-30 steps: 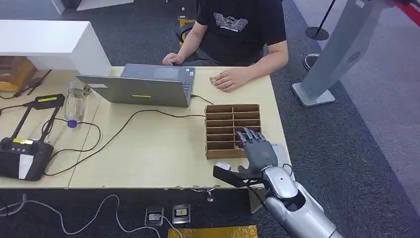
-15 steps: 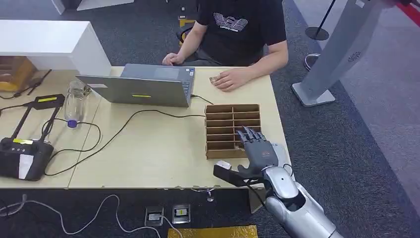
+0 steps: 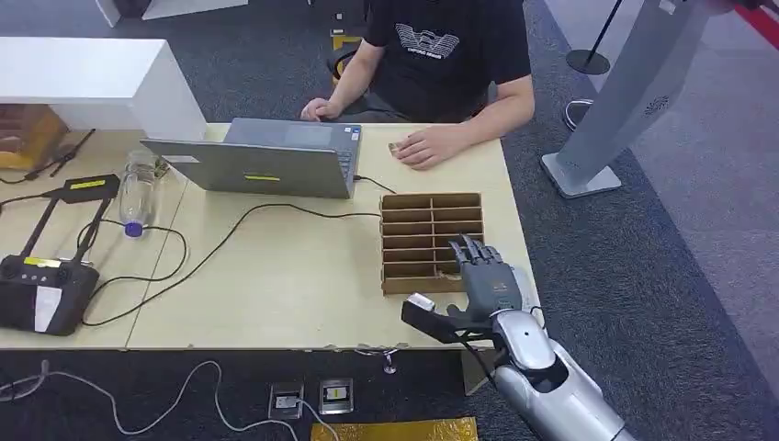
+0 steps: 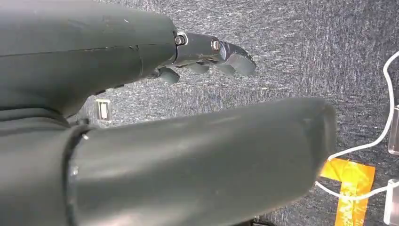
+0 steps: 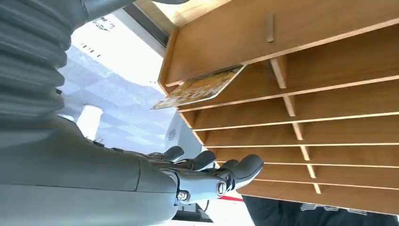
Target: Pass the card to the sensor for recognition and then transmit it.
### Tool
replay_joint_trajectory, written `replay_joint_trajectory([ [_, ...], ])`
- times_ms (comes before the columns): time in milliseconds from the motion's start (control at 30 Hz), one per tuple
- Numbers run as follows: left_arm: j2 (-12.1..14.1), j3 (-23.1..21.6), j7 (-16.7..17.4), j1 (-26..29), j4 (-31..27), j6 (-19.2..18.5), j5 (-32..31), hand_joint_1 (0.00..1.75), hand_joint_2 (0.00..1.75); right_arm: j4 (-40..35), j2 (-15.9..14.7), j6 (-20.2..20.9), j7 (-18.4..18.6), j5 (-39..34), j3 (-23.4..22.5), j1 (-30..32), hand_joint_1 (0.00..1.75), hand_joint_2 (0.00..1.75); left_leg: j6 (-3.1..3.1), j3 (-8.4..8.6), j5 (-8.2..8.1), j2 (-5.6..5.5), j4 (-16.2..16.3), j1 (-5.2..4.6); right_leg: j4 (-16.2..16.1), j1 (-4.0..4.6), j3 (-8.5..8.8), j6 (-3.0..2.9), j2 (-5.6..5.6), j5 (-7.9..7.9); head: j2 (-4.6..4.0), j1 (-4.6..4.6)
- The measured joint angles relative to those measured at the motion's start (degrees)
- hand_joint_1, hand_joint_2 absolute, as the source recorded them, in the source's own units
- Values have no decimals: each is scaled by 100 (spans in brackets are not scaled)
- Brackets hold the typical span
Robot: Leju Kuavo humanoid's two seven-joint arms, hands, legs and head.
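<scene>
Just beyond my right hand (image 3: 487,283) — fingers apart, holding nothing — the card (image 5: 200,88) juts from the end slot of the wooden rack (image 3: 432,241) on the desk (image 3: 276,276); a careless reach could shove it deeper, I judge.

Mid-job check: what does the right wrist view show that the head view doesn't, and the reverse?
Right wrist view alone: a yellow card sticking out of a slot at one end of the rack. Head view alone: the table, laptop, bottle and a person's hand. Both: the right hand, holding nothing, at the rack.
</scene>
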Motion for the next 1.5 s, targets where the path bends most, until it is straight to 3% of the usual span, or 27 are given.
replay_joint_trajectory([
  [567,2,-13,20,0,2,-33,31,0,0,81,-2,-55,20,-26,4,-22,0,175,0,-1,0,0,0,0,0,0,0,0,-1,0,0,0],
  [767,4,-13,57,0,2,-31,57,0,0,116,4,-116,-159,-275,20,-48,0,175,0,-1,0,0,0,0,1,0,1,0,-1,0,0,0],
  [800,4,-13,59,0,0,-24,59,0,0,122,9,-114,-221,-367,26,-51,162,175,0,-1,0,0,0,0,1,0,1,0,-1,0,0,-2],
  [833,4,-13,59,0,2,-18,61,0,0,127,9,-112,-258,-452,33,-52,175,175,0,-1,0,0,0,0,1,0,1,0,-1,0,0,0],
  [1167,24,-15,59,0,0,-50,37,0,0,129,24,-85,-398,-1106,118,-59,175,175,0,0,0,0,0,0,1,0,1,0,-1,0,0,0],
  [1500,35,-17,59,0,0,-92,22,0,0,129,24,9,-376,-1152,194,-58,175,175,0,0,0,0,0,0,1,0,1,0,0,0,0,-2],
])
